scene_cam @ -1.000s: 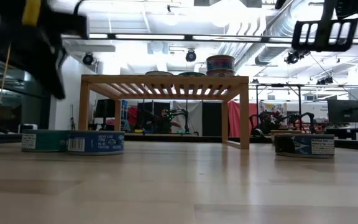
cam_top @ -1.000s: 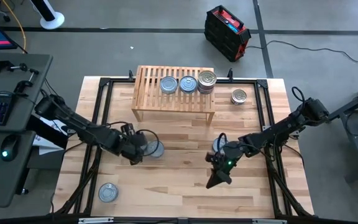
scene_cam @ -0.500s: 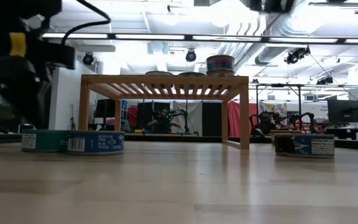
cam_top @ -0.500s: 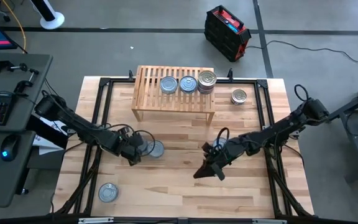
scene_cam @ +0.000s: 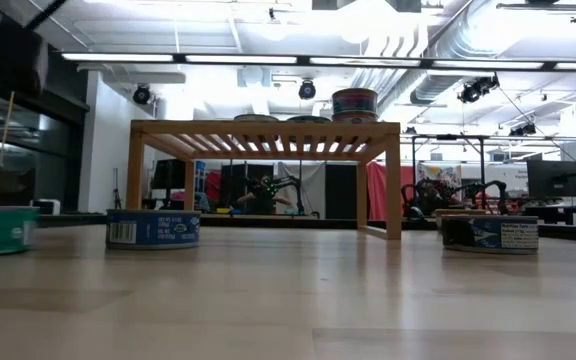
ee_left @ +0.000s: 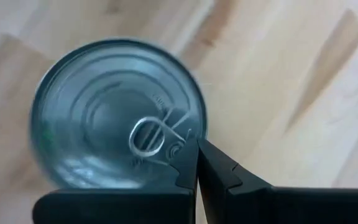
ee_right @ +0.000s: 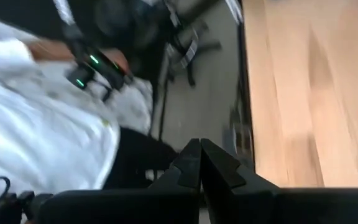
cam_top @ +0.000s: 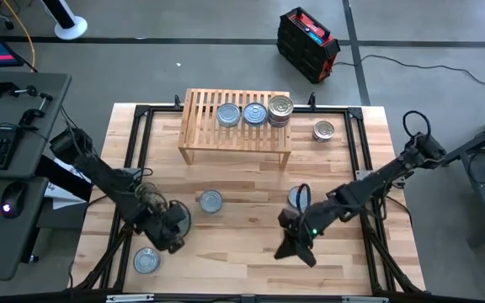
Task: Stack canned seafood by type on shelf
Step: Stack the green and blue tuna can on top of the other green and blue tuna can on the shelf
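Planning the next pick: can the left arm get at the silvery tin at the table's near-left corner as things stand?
Probably yes. The left tool hangs just beside that silvery tin, fingers shut, and its wrist view shows another tin's lid right below with bare table around it. It would need to open first.

The left end of the low light-wood slatted shelf (cam_top: 236,126) lies bare beside three flat round silvery tins (cam_top: 254,113), while on the pale plank table (cam_top: 242,252) a broad open stretch runs between two lone silver-lidded tins (cam_top: 211,201) and both dark arms.
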You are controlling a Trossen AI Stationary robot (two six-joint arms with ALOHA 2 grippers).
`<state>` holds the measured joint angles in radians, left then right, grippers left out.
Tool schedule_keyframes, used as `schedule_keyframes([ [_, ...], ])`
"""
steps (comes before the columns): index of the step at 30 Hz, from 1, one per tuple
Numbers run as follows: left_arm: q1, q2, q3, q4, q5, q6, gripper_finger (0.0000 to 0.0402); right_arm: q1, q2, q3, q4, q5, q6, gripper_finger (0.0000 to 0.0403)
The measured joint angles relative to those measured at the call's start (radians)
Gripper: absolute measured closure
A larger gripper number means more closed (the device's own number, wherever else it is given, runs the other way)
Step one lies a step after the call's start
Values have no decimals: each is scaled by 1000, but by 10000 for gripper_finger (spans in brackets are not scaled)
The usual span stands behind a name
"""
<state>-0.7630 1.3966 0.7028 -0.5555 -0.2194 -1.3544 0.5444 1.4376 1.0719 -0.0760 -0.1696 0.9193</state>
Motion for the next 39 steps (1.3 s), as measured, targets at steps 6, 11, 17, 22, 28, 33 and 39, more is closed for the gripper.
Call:
schedule_keyframes([
  [6,-5,215,160,36,-5,28,401,104,0,-44,-106,12,128,403],
  [11,50,429,362,31,-23,177,401,182,0,-56,-155,87,202,403],
  [17,157,572,624,-20,-25,447,401,232,0,-56,-143,143,233,403],
  [22,229,575,730,-70,-86,640,401,244,0,-56,-145,165,227,403],
  [28,264,519,751,-157,-121,687,401,239,9,-56,-204,297,222,403],
  [33,206,436,751,-305,-188,570,401,181,27,-56,-156,365,82,391],
  [39,85,254,753,-529,-304,271,401,97,109,-25,-136,203,-112,303],
])
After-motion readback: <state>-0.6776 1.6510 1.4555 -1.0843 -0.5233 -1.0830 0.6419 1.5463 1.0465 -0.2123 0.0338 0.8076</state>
